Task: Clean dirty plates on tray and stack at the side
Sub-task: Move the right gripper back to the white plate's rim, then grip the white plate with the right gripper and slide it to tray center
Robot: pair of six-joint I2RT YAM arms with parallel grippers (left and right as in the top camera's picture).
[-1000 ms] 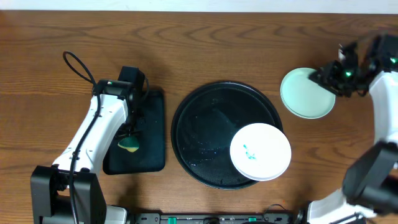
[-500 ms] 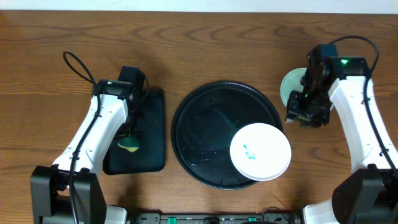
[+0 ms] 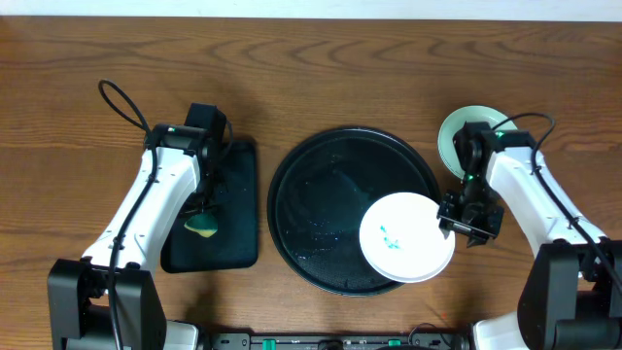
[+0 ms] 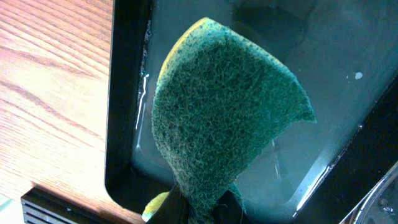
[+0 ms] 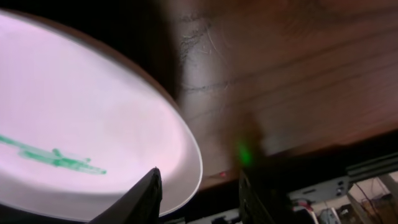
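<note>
One wooden table (image 3: pixel 78 58) carries everything you see here.

The tray (image 3: pixel 321 194), round, glossy and black, sits mid-table between the two arms. Its floor shows wet-looking streaks.

Rectangular black tray (image 3: pixel 241 204) lies left of the round one, near it but apart.

White plate (image 3: pixel 418 248) lies on the lower right part of the round tray, with its right edge reaching out over the rim. A small teal smear (image 3: pixel 389 236) marks it left of centre.

Mint-green plate (image 3: pixel 449 136) rests on the bare table, just off the round tray's upper right. Your right arm covers much of it. You cannot tell whether one plate or more lies there.

Sponge (image 4: pixel 230 124), green scouring face up with a yellow edge, hangs over the rectangular tray. The left gripper (image 3: pixel 202 206) is clenched on its lower end.

Right gripper (image 3: pixel 465 222) sits low at the white plate's right edge. In the wrist view its fingers (image 5: pixel 146 190) stand apart with the plate's rim between them. One finger is over the plate and the other is beyond the rim, nothing pinched.
</note>
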